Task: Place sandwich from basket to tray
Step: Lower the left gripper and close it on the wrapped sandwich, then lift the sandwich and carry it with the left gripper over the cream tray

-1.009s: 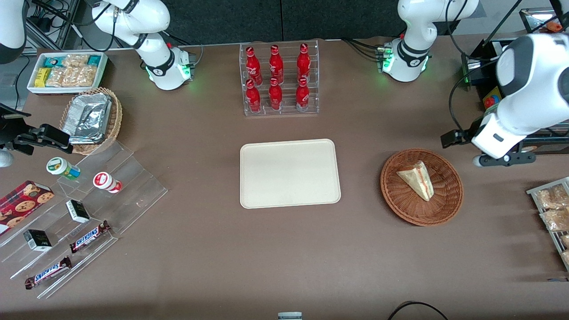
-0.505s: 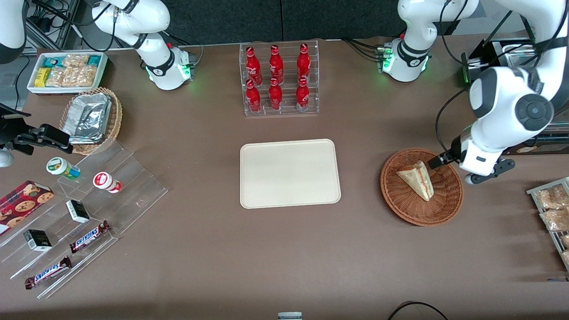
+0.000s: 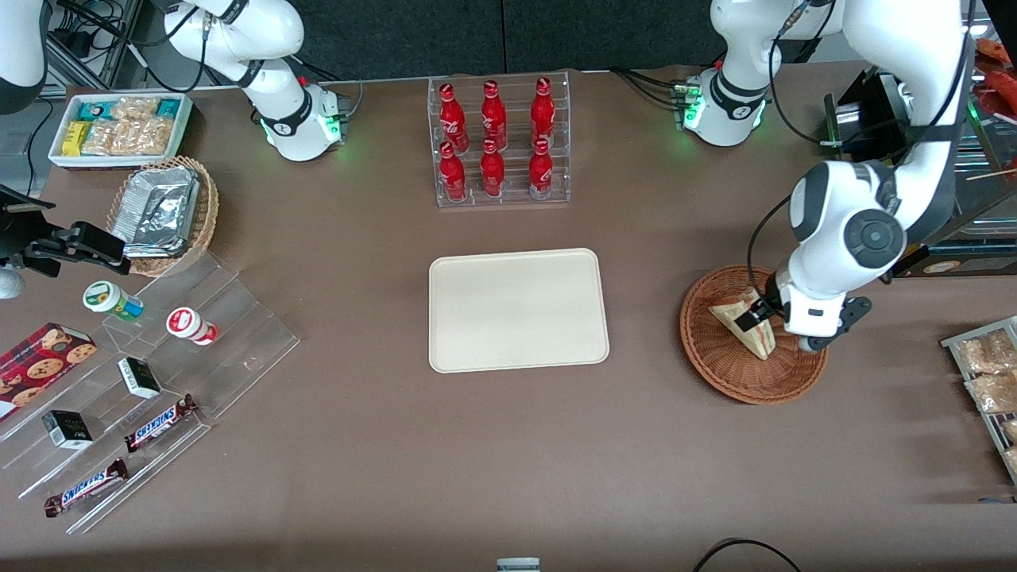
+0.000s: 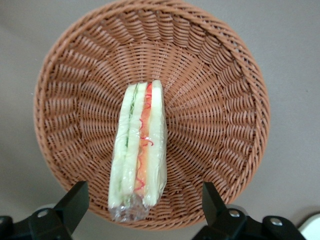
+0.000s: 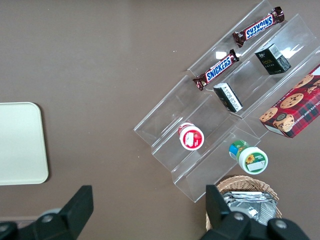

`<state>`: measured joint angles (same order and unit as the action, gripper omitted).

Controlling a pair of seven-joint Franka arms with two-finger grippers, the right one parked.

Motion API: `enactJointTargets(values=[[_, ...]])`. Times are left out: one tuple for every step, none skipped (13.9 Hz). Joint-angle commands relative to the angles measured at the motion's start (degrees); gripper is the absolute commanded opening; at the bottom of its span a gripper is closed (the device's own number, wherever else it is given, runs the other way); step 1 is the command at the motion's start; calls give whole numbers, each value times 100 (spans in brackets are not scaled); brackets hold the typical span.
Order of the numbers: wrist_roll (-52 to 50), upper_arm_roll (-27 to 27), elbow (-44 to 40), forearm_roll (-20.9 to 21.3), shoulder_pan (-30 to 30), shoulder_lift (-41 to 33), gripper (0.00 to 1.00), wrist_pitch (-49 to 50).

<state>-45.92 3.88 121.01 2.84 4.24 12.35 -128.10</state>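
The sandwich [image 3: 725, 312], a wrapped pale wedge with red, orange and green layers, lies in the round reddish-brown wicker basket [image 3: 739, 381]. My left gripper [image 3: 775, 330] hangs open just above the basket, over the sandwich's wide end, and hides part of it in the front view. In the left wrist view the sandwich [image 4: 140, 150] rests on edge in the middle of the basket [image 4: 215, 100]. The gripper [image 4: 143, 207] has one black finger on each side of the wedge's wrapped end, well apart from it. The cream tray [image 3: 518, 310] lies bare at the table's middle, toward the parked arm's end from the basket.
A clear rack of red bottles [image 3: 496, 143] stands farther from the front camera than the tray. A wire rack of snack packets [image 3: 985, 381] sits at the working arm's end. Clear steps with snacks [image 3: 159, 373] and a foil-lined tan basket [image 3: 163, 210] lie toward the parked arm's end.
The left arm has swung in from the working arm's end of the table and come down over the basket. Its gripper now sits above the sandwich. Sandwich and basket have not moved.
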Motion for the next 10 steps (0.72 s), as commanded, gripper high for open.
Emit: enactJointTargets(values=[[-154,-19,352,94,16,-5,100,-417],[-154,-28,414,94,16,22,100,-470],[-163,-28,432,94,16,57,100,-488],[-154,-28,458,94,7,101,100,-506],[-163,-28,485,94,7,145,99,-567],[-163,-28,520,94,7,180,93,-663],[-172,-28,564,94,7,206,78,-751],[-172,-28,573,94,-2,241,58,-778],[-172,-37,573,85,-2,259,40,-813],[-172,-37,573,94,-10,268,25,-822]])
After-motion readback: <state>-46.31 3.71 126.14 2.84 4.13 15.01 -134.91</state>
